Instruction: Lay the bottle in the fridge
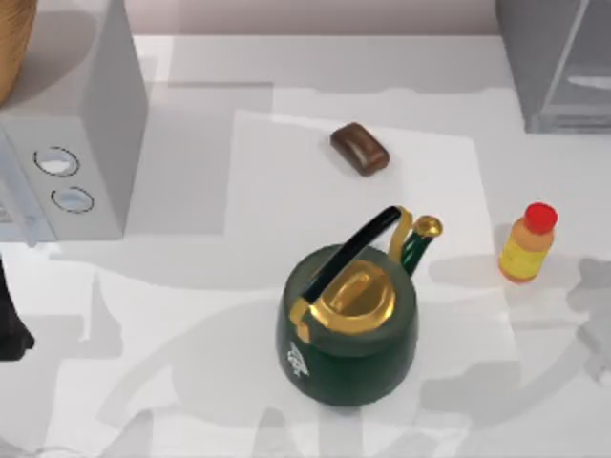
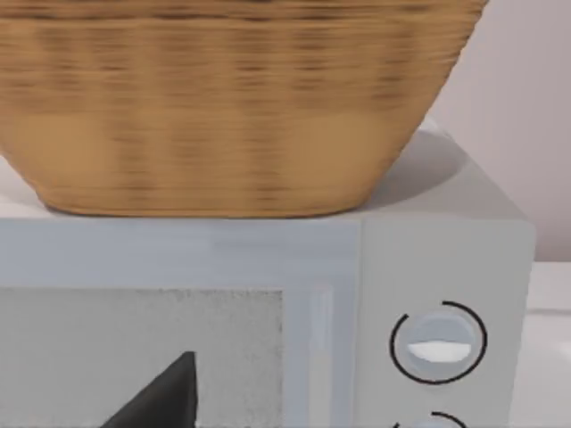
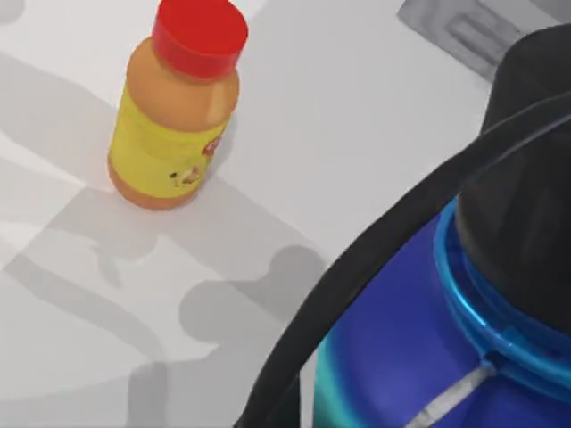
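A white table [image 1: 191, 382] crossed by soft grey shadows meets a pale wall [image 1: 315, 14] behind.

No readable text — bottle [image 3: 175, 107] label illegible.

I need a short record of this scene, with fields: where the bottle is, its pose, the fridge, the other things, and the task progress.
bottle: on the table's right side, in front of the fridge
pose: upright, red cap on, untouched
fridge: far right corner
kettle: green, table centre
brown block: beyond the kettle
box with two dials: far left, basket on top
progress: bottle not yet in the fridge
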`<action>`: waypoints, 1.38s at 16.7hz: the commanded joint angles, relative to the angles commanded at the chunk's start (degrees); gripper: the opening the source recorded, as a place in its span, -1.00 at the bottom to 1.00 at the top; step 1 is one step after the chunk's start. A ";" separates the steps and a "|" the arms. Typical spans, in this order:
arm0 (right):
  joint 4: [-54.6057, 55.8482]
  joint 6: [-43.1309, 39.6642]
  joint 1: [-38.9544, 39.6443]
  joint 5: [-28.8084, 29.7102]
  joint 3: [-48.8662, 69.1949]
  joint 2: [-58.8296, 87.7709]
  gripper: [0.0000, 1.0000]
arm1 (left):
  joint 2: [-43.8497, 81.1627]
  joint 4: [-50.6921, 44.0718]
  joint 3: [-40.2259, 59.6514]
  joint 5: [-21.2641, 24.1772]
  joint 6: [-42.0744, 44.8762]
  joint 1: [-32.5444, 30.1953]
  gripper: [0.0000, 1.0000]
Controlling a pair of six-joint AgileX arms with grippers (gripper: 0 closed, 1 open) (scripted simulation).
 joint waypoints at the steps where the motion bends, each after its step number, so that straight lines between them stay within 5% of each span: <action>1: 2.86 5.64 1.79 3.16 -2.83 -5.82 -0.98 | 0.00 0.00 0.00 0.00 0.00 0.00 1.00; 9: 19.16 36.48 10.86 19.95 -21.23 -36.29 -0.98 | 0.00 0.00 0.00 0.00 0.00 0.00 1.00; 18: 20.78 38.71 11.12 20.82 -22.56 -37.48 -0.98 | 0.00 0.00 0.00 0.00 0.00 0.00 1.00; 23: 29.24 38.26 8.97 18.96 -15.17 -25.43 -0.98 | 0.00 0.00 0.00 0.00 0.00 0.00 1.00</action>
